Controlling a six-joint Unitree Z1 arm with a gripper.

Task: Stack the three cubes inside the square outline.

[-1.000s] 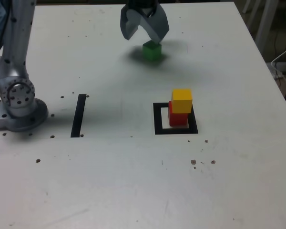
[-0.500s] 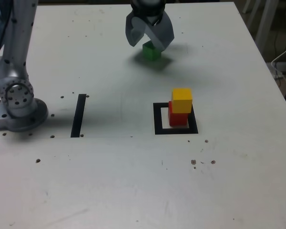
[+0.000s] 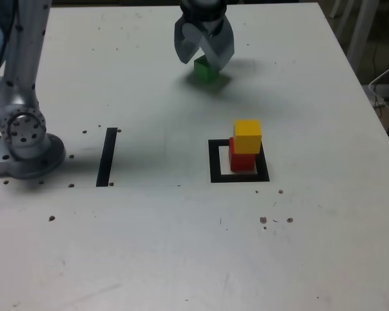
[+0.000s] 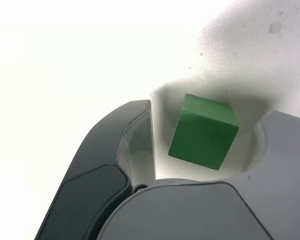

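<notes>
Two blocks, yellow cube [image 3: 247, 136] on red cube [image 3: 241, 159], fill the black tape square outline [image 3: 214, 162]; the gripper [image 3: 205, 57] straddles the green cube [image 3: 205, 70], jaws not yet clamped.

green cube [image 3: 205, 70]: solid green
yellow cube [image 3: 247, 137]: plain yellow
red cube [image 3: 241, 160]: plain red
square outline [image 3: 214, 162]: black tape, white inside
tape strip [image 3: 107, 156]: black
counter [image 3: 181, 246]: white, dark specks
gripper [image 3: 204, 57]: grey
arm base [image 3: 23, 139]: silver-grey metal
</notes>
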